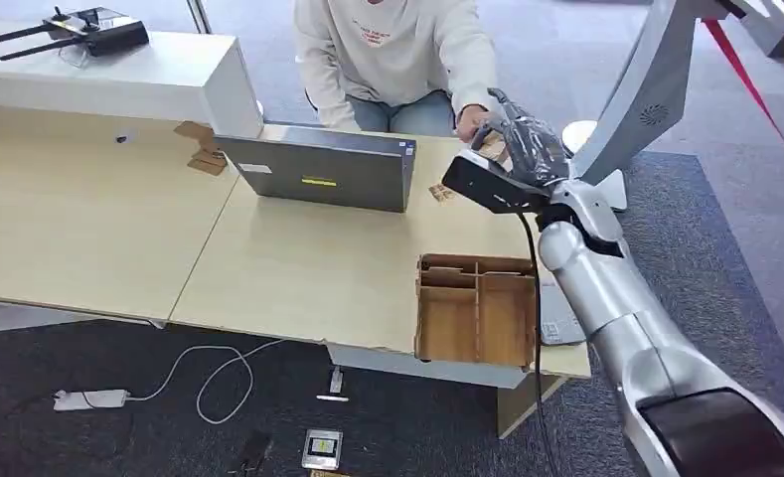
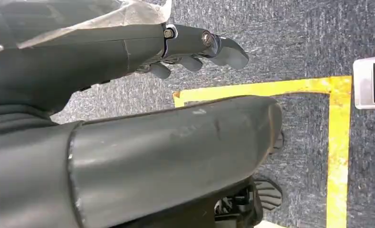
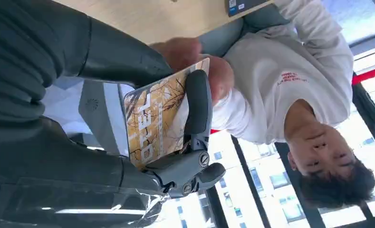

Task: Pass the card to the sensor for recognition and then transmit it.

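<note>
The card (image 3: 152, 118), printed in yellow and brown, is pinched between the thumb and fingers (image 3: 198, 109) of my right hand (image 3: 176, 161). In the head view my right hand (image 1: 527, 144) is stretched over the desk's far right edge with the card (image 1: 491, 149) in it. A seated person in a white sweatshirt (image 1: 397, 50) has a hand (image 1: 472, 121) on the card's far end (image 3: 195, 57). My left hand (image 2: 195, 47) hangs over the carpet, holding nothing, its fingers loosely apart.
A grey laptop (image 1: 318, 169) stands on the wooden desk (image 1: 298, 268). A wooden compartment box (image 1: 475, 310) sits at the near right edge, with a flat pale device (image 1: 558, 318) beside it. A power strip (image 1: 89, 399) and a small device (image 1: 321, 447) lie on the floor.
</note>
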